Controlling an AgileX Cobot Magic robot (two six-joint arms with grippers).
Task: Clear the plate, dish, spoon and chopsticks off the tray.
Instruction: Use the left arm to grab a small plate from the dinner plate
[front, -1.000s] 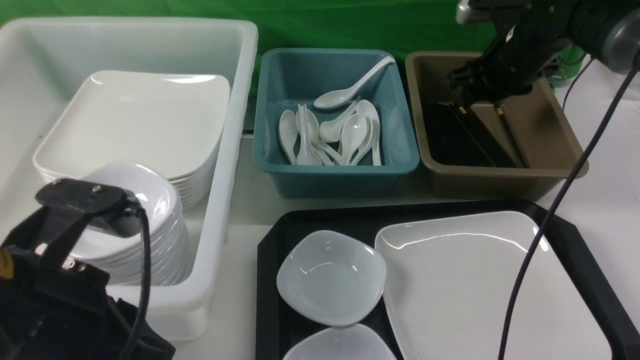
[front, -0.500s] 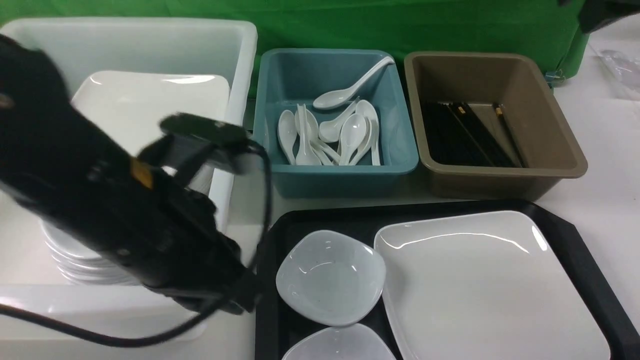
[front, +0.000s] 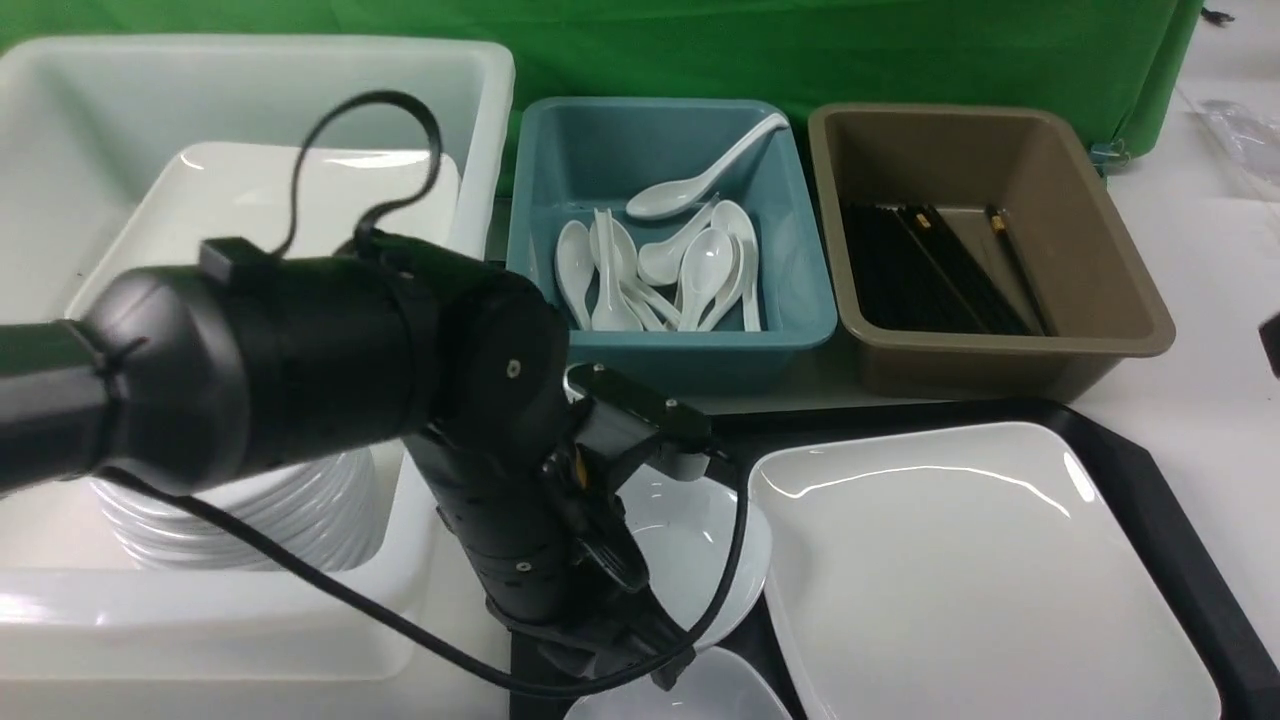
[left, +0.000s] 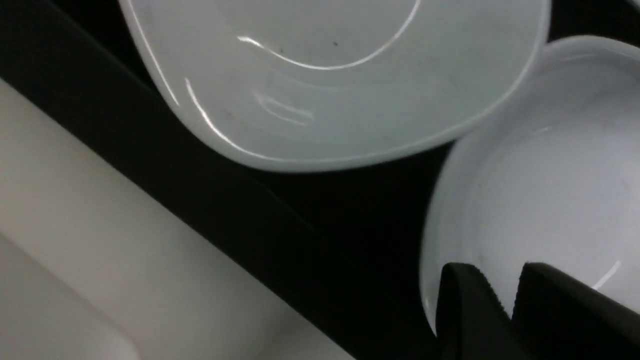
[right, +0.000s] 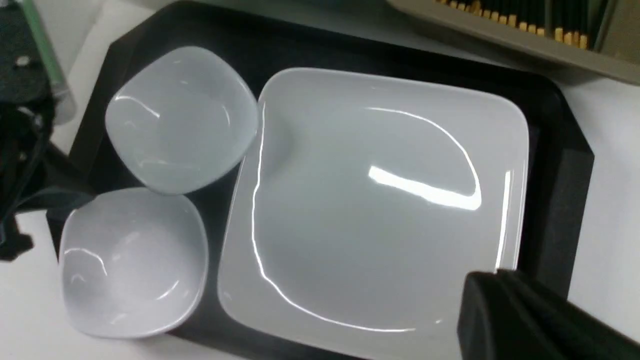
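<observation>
Left gripper (left: 505, 285), jaws slightly parted, has been swung over near dish (left: 550, 175); right gripper (right: 492, 295), withdrawn, is closed empty. Plate (front: 960, 570), 2 dishes (front: 700, 540) remain on tray (front: 1150, 480).

left arm (front: 300, 370) hides left part of far dish (front: 700, 535); near dish (front: 715, 697) cut by frame edge.

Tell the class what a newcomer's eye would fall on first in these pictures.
A bulky black left arm dominates the front view's left, looming over small greyish-white dishes on the big black plastic tray. Beside them, a large glossy white squarish plate covers most of that tray. Behind stand a teal tub of white soup spoons and a brown tub of black chopsticks.
</observation>
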